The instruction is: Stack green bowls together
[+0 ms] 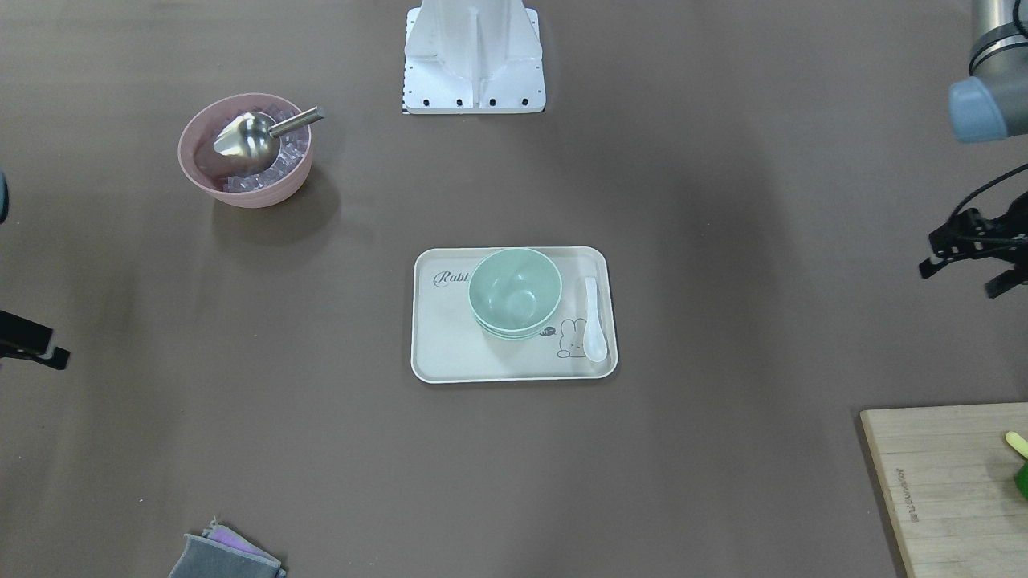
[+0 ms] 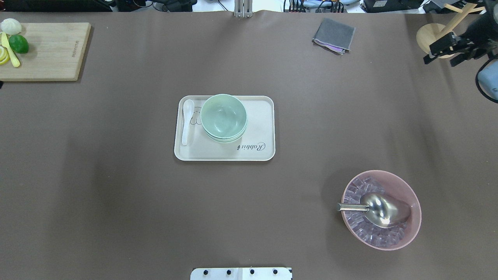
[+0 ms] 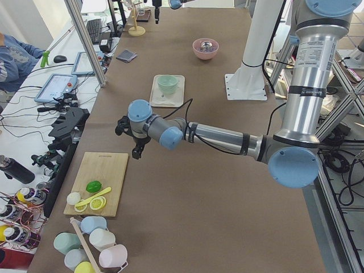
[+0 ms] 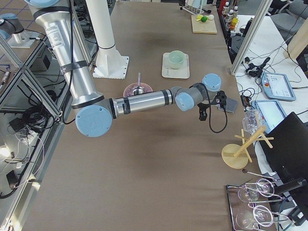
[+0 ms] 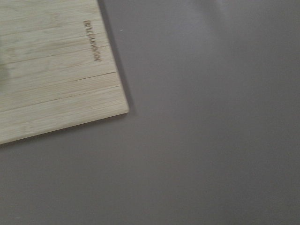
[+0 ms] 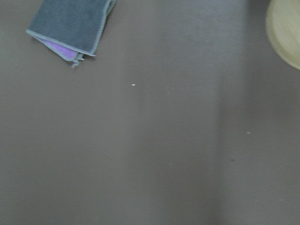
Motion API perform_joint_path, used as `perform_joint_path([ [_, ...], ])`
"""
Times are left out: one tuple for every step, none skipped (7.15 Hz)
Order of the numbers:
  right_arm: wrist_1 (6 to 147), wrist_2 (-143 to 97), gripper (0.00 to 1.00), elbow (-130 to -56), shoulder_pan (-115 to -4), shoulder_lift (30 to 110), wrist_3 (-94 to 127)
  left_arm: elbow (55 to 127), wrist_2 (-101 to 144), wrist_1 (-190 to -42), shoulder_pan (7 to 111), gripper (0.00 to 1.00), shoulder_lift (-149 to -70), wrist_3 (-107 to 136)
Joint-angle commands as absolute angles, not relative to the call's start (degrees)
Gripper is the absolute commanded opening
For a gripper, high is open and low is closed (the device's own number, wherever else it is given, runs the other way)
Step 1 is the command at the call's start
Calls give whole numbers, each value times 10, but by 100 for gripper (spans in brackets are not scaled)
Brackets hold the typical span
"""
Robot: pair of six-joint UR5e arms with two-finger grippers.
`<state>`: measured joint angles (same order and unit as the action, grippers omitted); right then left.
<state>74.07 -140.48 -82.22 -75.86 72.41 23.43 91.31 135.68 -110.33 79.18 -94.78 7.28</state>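
Tray (image 1: pixel 450 353) holds nested green bowls (image 1: pixel 514 293); pink bowl (image 1: pixel 195 136) holds ice (image 1: pixel 245 184), scoop (image 1: pixel 245 140); both jaws wide.

I see the green bowls (image 1: pixel 515 291) (image 2: pixel 223 116) (image 3: pixel 167 83) (image 4: pixel 176 57) nested upright in one stack on the tray (image 1: pixel 450 345) (image 2: pixel 256 151). They are pale mint, smooth, round and deep-sided. The top one is empty. Lower rims show just under it on one side, though I cannot count them. The stack sits against the tray's long edge farthest from the robot's base, midway along it.
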Motion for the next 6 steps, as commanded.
perform_joint_path([
  [783, -1390, 100, -793, -823, 755, 60, 863, 1349, -1100, 857, 98, -930, -54],
  [785, -1391, 100, -768, -840, 754, 16, 846, 1349, -1100, 873, 98, -931, -79],
  [785, -1391, 100, -764, -841, 754, 11, 845, 1348, -1100, 875, 98, -930, -80],
  [785, -1390, 100, -763, -842, 753, 11, 845, 1348, -1100, 875, 98, -928, -77],
  [785, -1390, 100, -764, -842, 752, 11, 843, 1348, -1100, 875, 98, -928, -72],
  [784, -1390, 100, -764, -842, 753, 11, 847, 1350, -1062, 875, 98, -935, -48],
])
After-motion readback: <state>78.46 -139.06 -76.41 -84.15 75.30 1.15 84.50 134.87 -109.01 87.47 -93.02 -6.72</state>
